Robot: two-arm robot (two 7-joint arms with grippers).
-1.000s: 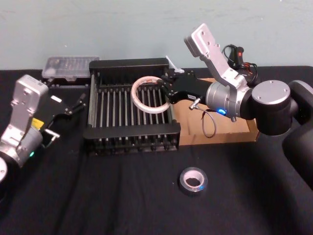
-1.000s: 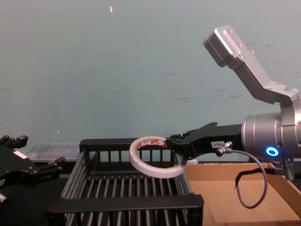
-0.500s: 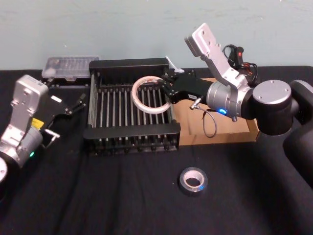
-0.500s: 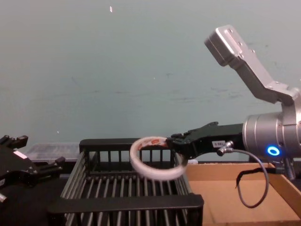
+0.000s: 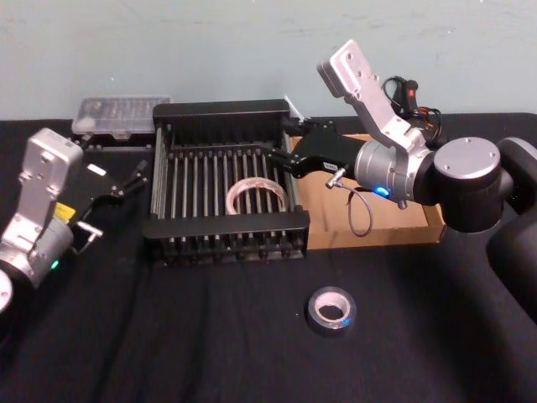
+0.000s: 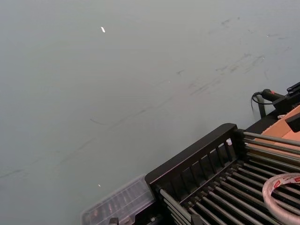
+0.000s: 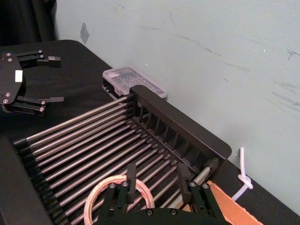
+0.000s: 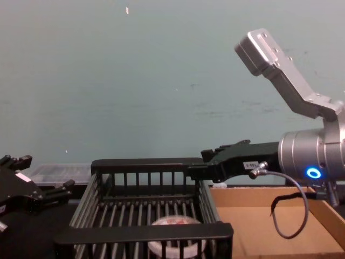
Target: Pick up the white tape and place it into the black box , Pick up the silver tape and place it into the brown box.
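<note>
White tape (image 5: 254, 195): lies flat on the slatted bottom of the black box, in its near right part, red print up. Nothing grips it.
Black box (image 5: 226, 225): stands at the middle of the black surface (image 5: 210, 336), its right side against the brown box.
Right jaws: spread wide and holding nothing. They hang over the right side of the black box, above the white tape and apart from it. In the right wrist view the 2 fingers (image 7: 132, 178) stand parted with the roll below them.
Silver tape (image 5: 331, 310): lies flat on the surface, in front of the 2 boxes and well apart from both, pale core up.
Brown box (image 5: 403, 228): sits to the right of the black box, under the right arm. The part of its floor in view is bare cardboard.
Left jaws: parted and holding nothing, parked over the surface to the left of the black box, apart from it.
Clear plastic case (image 5: 117, 113): rests at the back of the surface, just beside the black box's far left corner.
</note>
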